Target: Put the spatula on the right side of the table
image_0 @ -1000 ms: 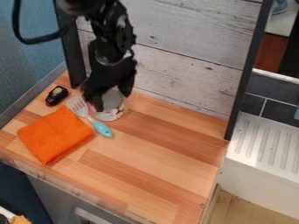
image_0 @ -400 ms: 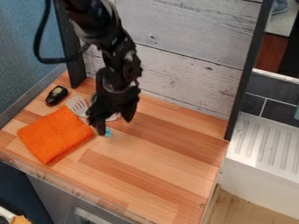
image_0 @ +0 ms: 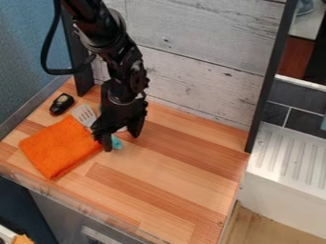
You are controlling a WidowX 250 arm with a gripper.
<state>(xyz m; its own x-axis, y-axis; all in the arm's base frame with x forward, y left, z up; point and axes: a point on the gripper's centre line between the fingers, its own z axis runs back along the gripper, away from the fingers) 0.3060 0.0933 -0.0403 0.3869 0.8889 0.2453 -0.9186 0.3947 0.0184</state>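
In the camera view, the black two-finger gripper point(image_0: 121, 142) hangs over the left part of the wooden tabletop point(image_0: 166, 176), its fingers spread wide, with the slotted spatula's point(image_0: 84, 114) turquoise handle end showing between them. The spatula lies along the upper right side of the folded orange cloth point(image_0: 58, 148), its pale head near a small black object point(image_0: 62, 104).

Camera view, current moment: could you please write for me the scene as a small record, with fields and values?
spatula: left part of the table, white slotted head, light-blue handle partly hidden
gripper: open, fingers around the handle area
towel: orange, folded, in front of the spatula's head
black object: left of the spatula's head
background: whitewashed wood panel
task status: spatula not yet on the right side
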